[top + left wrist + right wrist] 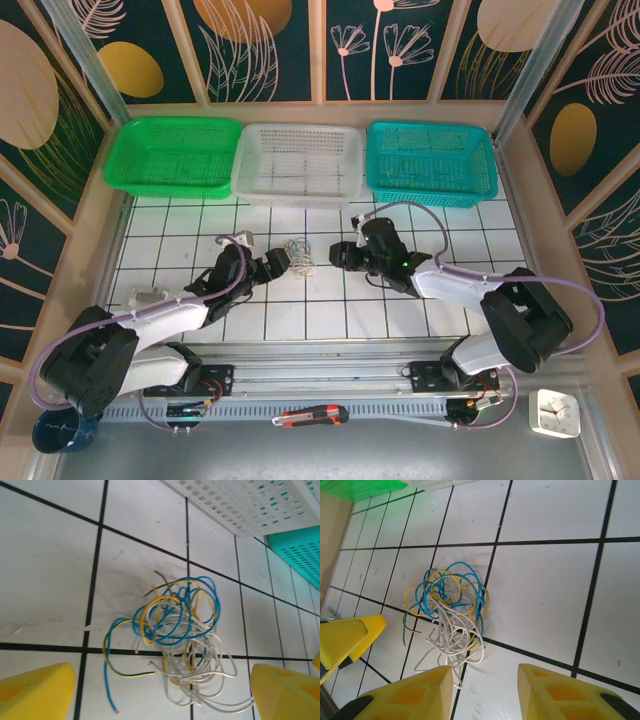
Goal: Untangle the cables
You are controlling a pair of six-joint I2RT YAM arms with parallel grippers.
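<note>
The cables (298, 255) lie as one tangle of thin blue, yellow and white cords on the white tiled table, between my two grippers. In the left wrist view the cables (175, 630) rest on the tiles just ahead of my left gripper (160, 700), whose yellow fingers (35, 692) stand wide open; a white strand runs close to the right-hand finger, but nothing is held. In the right wrist view the cables (451, 612) lie ahead and to the left of my right gripper (485, 690), which is open with bare tile between its fingers (565, 695).
Three baskets line the far edge: green (172, 155), white (298, 163) and teal (430, 162). A utility knife (312, 416) and a small clock (553, 412) lie on the near rail. The left gripper's yellow finger (345, 637) shows beside the tangle.
</note>
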